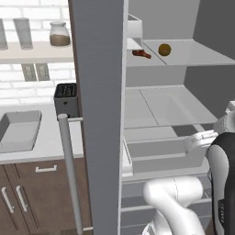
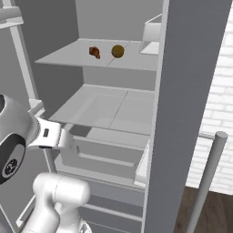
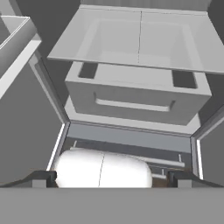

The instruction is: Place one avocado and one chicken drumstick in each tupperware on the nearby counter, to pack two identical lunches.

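The robot faces an open fridge, and the food it needs sits on the upper glass shelf: an olive-brown avocado with a dark reddish-brown chicken drumstick just beside it, well above the arm's present height. The end effector is empty, its jaws spread as wide as they go, and it points into the lower fridge toward the pale crisper drawer, which reads as a ready stance before a reach up to the shelf rather than a grasp in progress. One grey tupperware lies on the desk to the left, next to a dark toaster, so anything picked must be carried around the open fridge door. That door cuts the kitchen side from the fridge side in the left base view and hides much of the desk. I can make out only one tray, one avocado and one drumstick. The drumstick's bone end is too small to tell its direction.
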Controlling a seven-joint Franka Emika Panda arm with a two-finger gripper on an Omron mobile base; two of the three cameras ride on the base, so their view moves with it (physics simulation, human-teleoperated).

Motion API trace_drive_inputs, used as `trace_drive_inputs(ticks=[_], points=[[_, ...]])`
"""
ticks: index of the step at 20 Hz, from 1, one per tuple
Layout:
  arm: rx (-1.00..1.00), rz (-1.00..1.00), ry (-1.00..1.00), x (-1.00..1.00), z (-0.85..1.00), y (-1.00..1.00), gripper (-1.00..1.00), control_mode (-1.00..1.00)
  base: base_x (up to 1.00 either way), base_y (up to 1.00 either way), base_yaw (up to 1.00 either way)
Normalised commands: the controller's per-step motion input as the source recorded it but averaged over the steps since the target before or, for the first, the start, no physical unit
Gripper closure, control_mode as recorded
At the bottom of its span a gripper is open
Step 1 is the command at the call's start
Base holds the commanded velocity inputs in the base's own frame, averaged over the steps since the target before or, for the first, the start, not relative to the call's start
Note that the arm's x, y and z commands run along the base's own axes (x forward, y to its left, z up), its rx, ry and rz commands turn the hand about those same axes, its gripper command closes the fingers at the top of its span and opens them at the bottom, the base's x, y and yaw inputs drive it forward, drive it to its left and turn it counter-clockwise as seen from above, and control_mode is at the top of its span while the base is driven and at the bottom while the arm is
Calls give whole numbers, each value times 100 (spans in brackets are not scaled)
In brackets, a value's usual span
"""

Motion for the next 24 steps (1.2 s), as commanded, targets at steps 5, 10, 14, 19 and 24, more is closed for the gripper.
trace_drive_inputs(ticks=[5,10,14,19,24], points=[[0,-9,-28,34,73,2,-100,-100,0,0,0],[2,-11,-30,25,57,-3,-100,-100,0,0,0],[2,-15,-29,22,57,-23,-100,-100,0,0,0],[1,-14,-21,40,54,-10,-100,-100,0,0,0],[0,-3,-3,68,73,-5,-100,-100,0,0,0]])
